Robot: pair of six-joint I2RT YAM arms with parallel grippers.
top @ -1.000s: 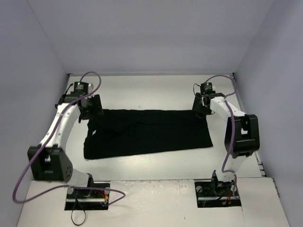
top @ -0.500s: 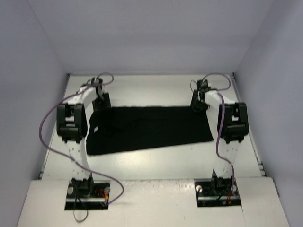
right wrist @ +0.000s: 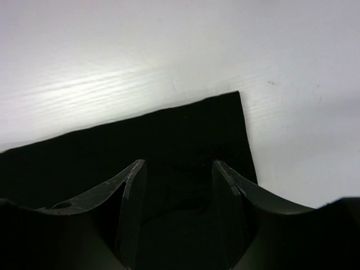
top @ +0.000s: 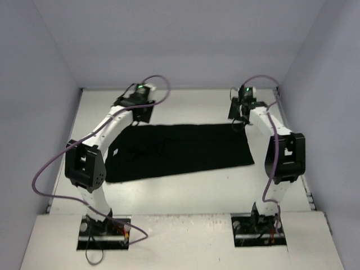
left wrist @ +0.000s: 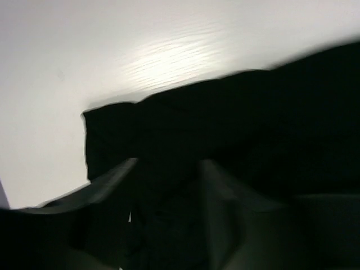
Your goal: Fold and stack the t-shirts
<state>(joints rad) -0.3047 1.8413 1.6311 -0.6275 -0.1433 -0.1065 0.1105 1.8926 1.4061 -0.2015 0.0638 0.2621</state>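
The black t-shirt (top: 185, 149) lies spread flat on the white table, wider than it is deep. My left gripper (top: 140, 115) is over its far edge, left of the middle. In the left wrist view the gripper (left wrist: 169, 163) has its fingers apart, with dark cloth (left wrist: 253, 112) under and between them; that view is blurred. My right gripper (top: 239, 119) is over the shirt's far right corner. In the right wrist view the gripper (right wrist: 177, 163) is open, and the corner of the shirt (right wrist: 169, 129) lies beyond its fingers. I see no blue mark.
The white table (top: 197, 107) is closed in by pale walls at the back and on both sides. My left arm (top: 84, 166) reaches over the shirt's left end and hides part of it. Purple cables loop off both arms.
My left gripper has swung right along the shirt's far edge, and its elbow has moved. The shirt has shifted a little toward the back wall. My right gripper has stayed near the far right corner.
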